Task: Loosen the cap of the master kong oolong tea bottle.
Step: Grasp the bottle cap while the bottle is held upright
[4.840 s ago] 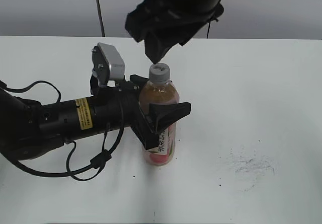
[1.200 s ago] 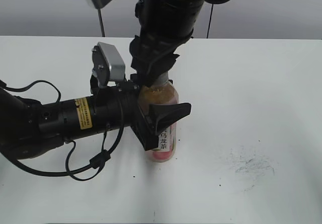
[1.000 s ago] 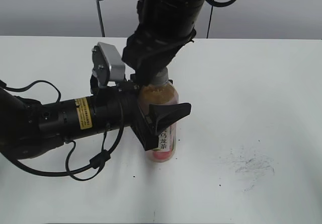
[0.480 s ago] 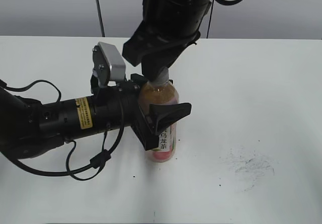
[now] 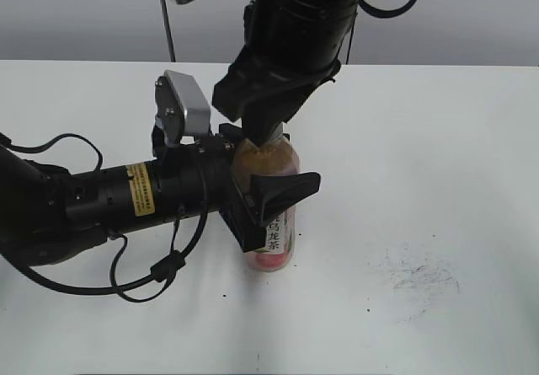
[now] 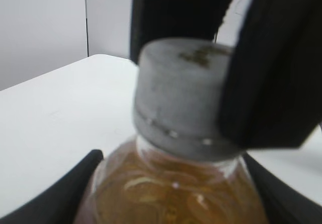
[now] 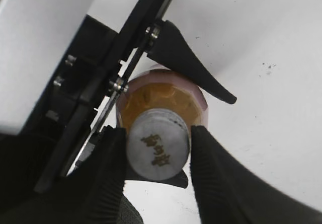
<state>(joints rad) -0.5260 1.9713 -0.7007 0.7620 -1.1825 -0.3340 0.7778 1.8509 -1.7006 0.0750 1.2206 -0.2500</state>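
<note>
The master kong oolong tea bottle [image 5: 273, 233] stands upright on the white table, with amber tea and a pink label. My left gripper [image 5: 282, 173] comes in from the left and is shut on the bottle's upper body; its black jaws flank the bottle [image 6: 171, 194] in the left wrist view. My right gripper [image 5: 265, 135] comes down from above, and its two ribbed fingers are shut on the grey cap [image 7: 157, 151]. The cap [image 6: 181, 98] has a dark mark on top. In the exterior view the right fingers hide most of the cap.
The white table [image 5: 438, 156] stretches out to the right, with faint dark scuff marks [image 5: 417, 278] at the front right. The left arm's cables [image 5: 160, 265] loop on the table at the left. A thin black pole [image 5: 167, 21] stands behind.
The right gripper came down from above the cap and shut on it. Over the last second its wrist turned about the cap. The left gripper and the bottle stayed in place.
</note>
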